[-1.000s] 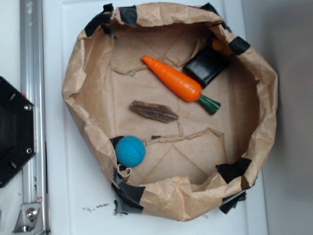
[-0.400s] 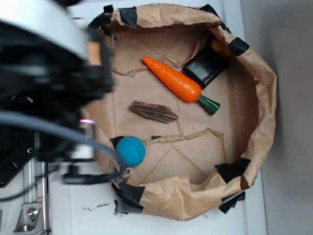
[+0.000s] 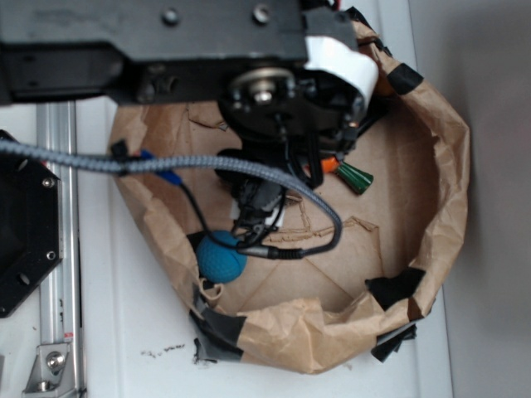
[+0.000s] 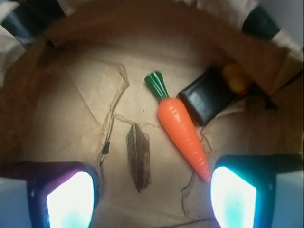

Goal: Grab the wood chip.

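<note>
- Brown paper bowl [image 3: 448, 166], exterior view: the arm covers the middle, hiding the chip; a blue ball [image 3: 220, 257] sits at 7 o'clock.
- Wrist view: the gripper [image 4: 152, 192] is spread wide and empty, the chip [image 4: 138, 156] lying between its pads, carrot [image 4: 183, 130] at 2 o'clock. Descent and closing remain.

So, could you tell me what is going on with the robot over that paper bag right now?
The robot arm is reaching over the paper-lined basket to grab the wood chip. Its hand is open and holds nothing, hovering above the chip, which lies flat between the fingers in the wrist view. The carrot and a black block lie beside the chip, untouched, and a blue ball sits near the rim.
</note>
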You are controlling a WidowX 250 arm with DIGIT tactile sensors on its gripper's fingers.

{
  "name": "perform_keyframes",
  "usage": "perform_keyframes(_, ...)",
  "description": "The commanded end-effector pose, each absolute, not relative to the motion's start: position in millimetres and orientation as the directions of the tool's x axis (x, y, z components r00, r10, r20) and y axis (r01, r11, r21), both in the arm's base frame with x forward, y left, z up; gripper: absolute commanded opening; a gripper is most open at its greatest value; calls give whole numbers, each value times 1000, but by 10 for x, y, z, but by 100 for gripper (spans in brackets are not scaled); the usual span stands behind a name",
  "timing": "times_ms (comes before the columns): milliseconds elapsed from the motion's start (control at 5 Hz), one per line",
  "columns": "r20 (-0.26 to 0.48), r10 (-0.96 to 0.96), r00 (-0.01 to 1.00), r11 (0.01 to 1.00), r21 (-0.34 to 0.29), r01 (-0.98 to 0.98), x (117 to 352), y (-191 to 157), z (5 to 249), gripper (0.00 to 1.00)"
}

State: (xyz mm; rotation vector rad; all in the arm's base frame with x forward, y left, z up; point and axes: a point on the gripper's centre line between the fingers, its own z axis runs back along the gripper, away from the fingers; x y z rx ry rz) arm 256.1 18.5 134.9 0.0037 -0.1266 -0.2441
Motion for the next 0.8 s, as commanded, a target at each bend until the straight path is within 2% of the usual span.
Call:
perform_keyframes(0, 163, -230, 959, 973, 33, 228, 2587, 195, 1455, 100)
perform_keyframes(200, 55, -255, 965, 967, 36, 253, 2617, 85, 952, 100)
perform_keyframes(400, 26, -278, 960, 960, 18, 278, 2499, -32, 736, 100)
perform_keyframes(600, 13, -260, 966, 966, -4, 260, 2388, -77, 648, 100)
